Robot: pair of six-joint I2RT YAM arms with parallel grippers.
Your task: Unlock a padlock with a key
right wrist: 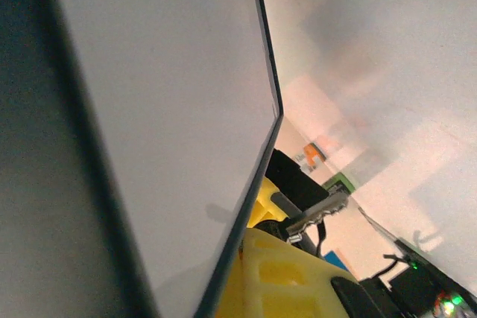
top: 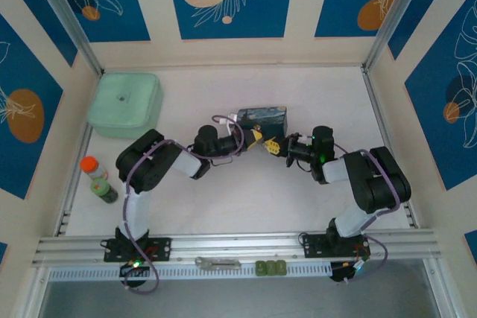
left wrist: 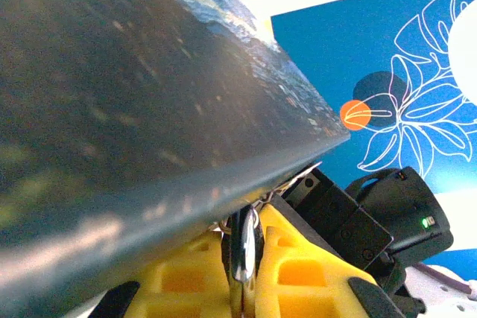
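Tin [left wrist: 149,109] edge above left pincer [left wrist: 244,232], padlock [left wrist: 242,258] between its yellow fingers [left wrist: 305,273].

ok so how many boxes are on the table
2. A pale green lidded box sits at the far left. A dark blue painted tin stands in the middle. A smaller one could be hidden from the overhead view.

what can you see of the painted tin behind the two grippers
The tin is a rectangular box with dark, slightly glossy, metal-looking sides and a blue painted lid with a touch of yellow. It looks closed and lies flat on the table, mid-width, towards the back. The left gripper sits close at its near side; its long edge runs just above that gripper's yellow fingers, but contact cannot be told.
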